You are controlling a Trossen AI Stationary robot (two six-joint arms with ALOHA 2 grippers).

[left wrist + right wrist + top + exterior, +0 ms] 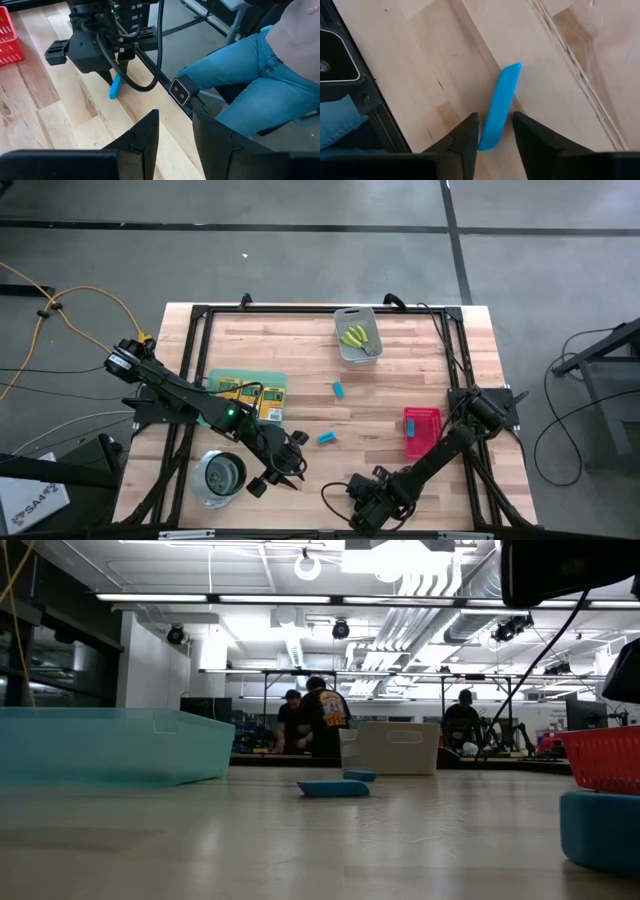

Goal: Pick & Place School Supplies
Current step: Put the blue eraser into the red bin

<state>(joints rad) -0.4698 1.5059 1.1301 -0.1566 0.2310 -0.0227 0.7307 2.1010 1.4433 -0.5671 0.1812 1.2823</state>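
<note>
Near the table's front edge a light-blue block [501, 100] lies flat, and my right gripper [495, 116] points down over it, open, a finger on either side of the block's one end. Two more blue blocks [339, 389] [326, 438] lie mid-table. Yellow-and-green crayon boxes [245, 392] lie in the green bin [225, 377]. Yellow-green tools [356, 337] lie in the grey bin [345, 356]. My left gripper [175, 114] hangs open and empty above the table, left of the right gripper [365, 505]. My right gripper comes from above with its fingers across the block's end [490, 140]. One finger [470, 135] stands against the block's long side, and a narrow gap shows at the other finger [522, 132]. The block lies flat on the table.
A round metal cup [220, 476] stands at the front left beside the left arm. A red tray [422, 442] sits to the right. A person's legs in blue jeans [250, 65] are close beyond the table's front edge. More people stand far off in the room.
</note>
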